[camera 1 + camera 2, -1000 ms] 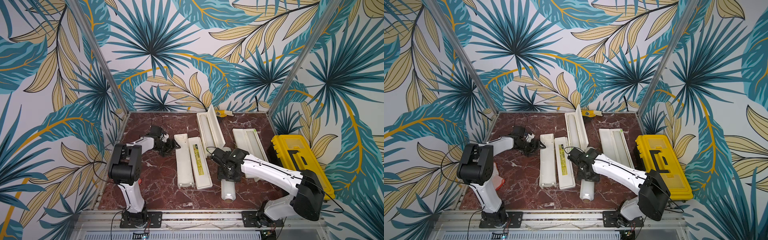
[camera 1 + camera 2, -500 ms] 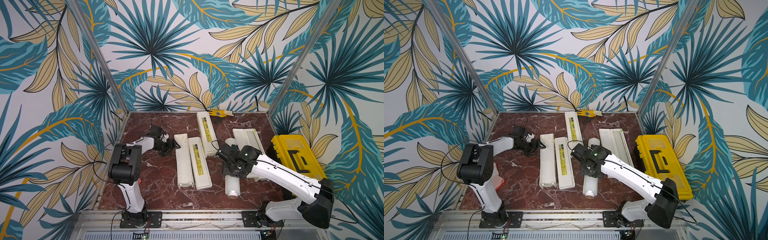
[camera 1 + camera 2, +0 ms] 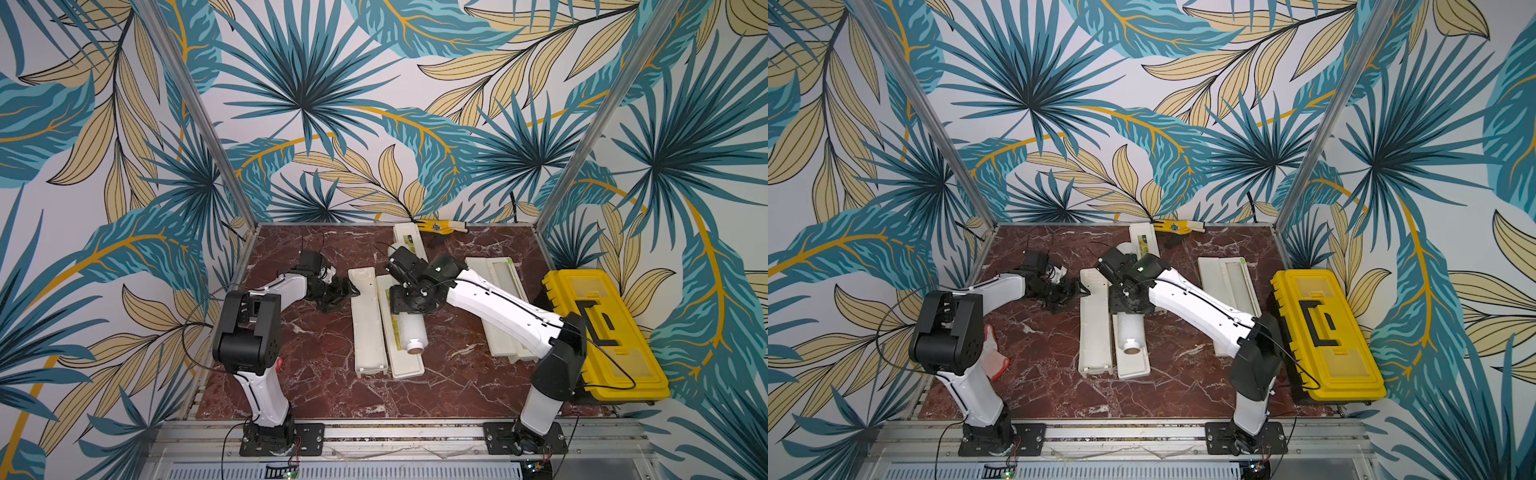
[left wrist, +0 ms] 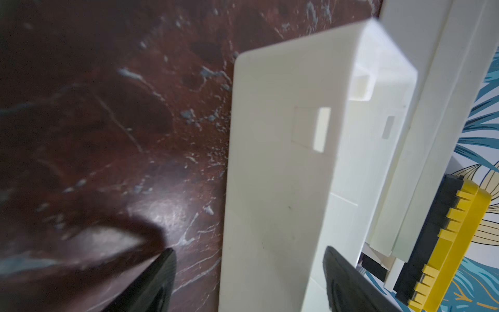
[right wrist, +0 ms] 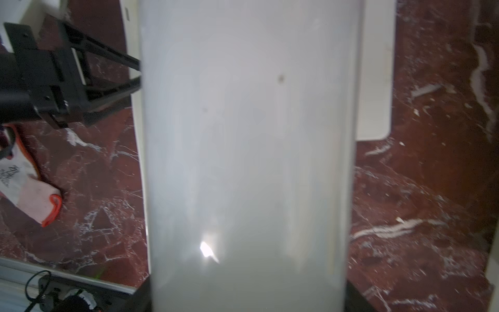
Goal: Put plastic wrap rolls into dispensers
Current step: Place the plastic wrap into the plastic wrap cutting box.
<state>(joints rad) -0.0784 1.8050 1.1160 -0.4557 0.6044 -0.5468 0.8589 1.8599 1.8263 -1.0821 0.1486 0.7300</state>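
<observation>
right jaws tight on plastic wrap roll [image 3: 409, 332] just right of open dispenser [image 3: 368, 332]; left jaws apart astride its wall

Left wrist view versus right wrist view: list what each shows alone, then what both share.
Left wrist only: the yellow toolbox, wallpaper, and the left hand's open fingers around a dispenser wall. Right wrist only: the roll held by the right hand, filling the frame; a glove; the left hand from outside. Both: the marble table and the cream dispenser.
</observation>
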